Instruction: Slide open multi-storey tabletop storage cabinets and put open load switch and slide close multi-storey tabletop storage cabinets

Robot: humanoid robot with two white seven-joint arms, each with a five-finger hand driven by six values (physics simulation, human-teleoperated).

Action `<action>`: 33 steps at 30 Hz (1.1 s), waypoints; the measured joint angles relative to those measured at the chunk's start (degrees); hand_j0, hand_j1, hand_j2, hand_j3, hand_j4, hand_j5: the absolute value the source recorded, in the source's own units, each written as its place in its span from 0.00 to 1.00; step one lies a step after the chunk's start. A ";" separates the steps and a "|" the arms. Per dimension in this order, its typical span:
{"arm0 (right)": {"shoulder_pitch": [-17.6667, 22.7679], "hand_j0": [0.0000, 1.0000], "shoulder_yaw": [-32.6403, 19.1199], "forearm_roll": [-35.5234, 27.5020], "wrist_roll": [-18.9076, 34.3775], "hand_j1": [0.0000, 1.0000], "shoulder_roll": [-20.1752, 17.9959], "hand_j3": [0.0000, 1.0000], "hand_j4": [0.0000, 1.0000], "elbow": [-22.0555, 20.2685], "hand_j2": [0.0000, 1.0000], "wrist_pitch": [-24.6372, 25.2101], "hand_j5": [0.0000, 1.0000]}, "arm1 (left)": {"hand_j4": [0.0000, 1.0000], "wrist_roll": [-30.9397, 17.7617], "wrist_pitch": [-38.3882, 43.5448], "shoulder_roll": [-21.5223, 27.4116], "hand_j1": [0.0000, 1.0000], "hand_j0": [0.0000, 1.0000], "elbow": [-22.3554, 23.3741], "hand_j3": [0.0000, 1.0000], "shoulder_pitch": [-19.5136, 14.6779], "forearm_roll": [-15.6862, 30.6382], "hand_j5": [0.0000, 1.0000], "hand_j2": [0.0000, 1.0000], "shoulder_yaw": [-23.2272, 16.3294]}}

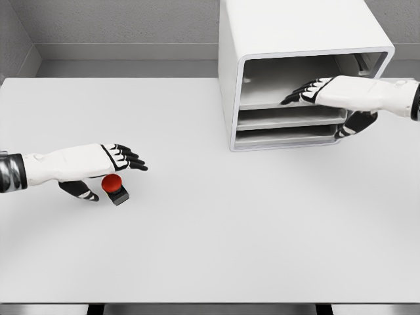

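Note:
A white multi-storey cabinet (275, 39) stands at the table's back right, its front facing me with three stacked drawers. My right hand (308, 92) reaches in from the right over the top drawer (289, 82), fingers extended into its cavity and thumb hanging down by the lower drawers; it holds nothing. The load switch (115, 187), a red round button on a small black base, lies on the table at the left. My left hand (118, 161) hovers just above and behind it, fingers straight and spread, thumb below beside the switch, not closed on it.
The white table (216, 230) stretches wide between the switch and the cabinet. Its front edge runs along the bottom of the view. A grey wall rises behind the table.

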 measured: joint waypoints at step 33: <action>0.08 1.00 0.52 7.62 1.21 1.00 1.45 1.00 1.00 0.89 1.00 4.20 1.00 | 0.40 -0.38 0.04 0.48 0.40 0.40 -1.48 0.40 -2.72 4.12 0.40 0.40 -1.78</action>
